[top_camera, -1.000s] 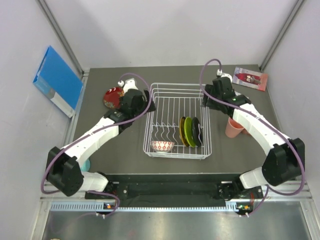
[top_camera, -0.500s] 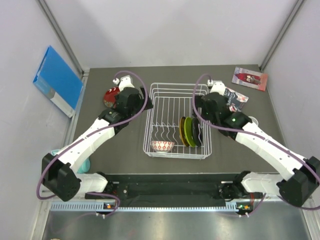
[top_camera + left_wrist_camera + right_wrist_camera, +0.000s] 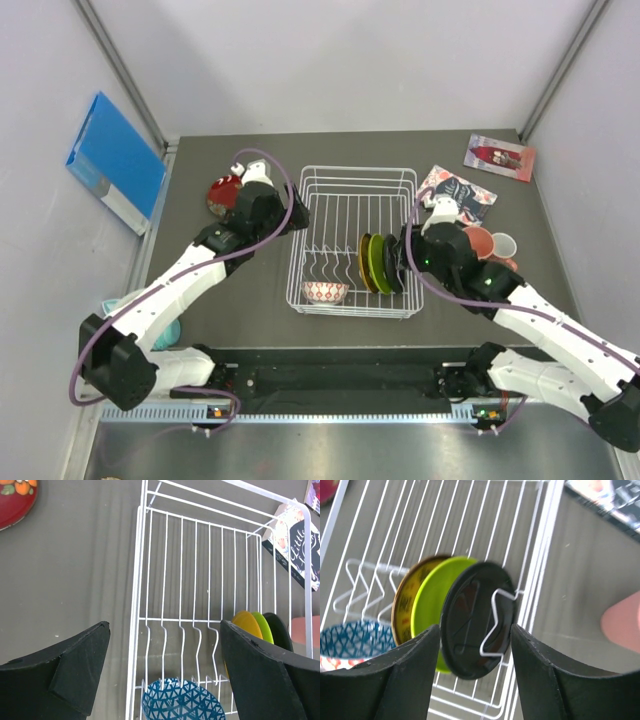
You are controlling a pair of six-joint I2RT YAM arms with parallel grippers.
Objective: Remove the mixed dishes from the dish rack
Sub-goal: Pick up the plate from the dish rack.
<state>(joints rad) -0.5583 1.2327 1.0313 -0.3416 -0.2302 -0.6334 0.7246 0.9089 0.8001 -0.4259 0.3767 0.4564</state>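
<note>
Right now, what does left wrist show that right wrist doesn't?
Left wrist only: the red plate in plain view on the table, left of the dish rack; right wrist has at most a red sliver in its corner. Right wrist only: the black plate face-on and close, a wire of the rack crossing it. Both: the rack, amber plate, lime plate and black plate standing together, the blue patterned bowl, a booklet.

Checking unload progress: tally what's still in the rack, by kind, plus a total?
Plates: 3 (amber plate, lime-green plate, black plate)
Bowls: 1 (blue patterned bowl)
Total: 4 in the dish rack
</note>
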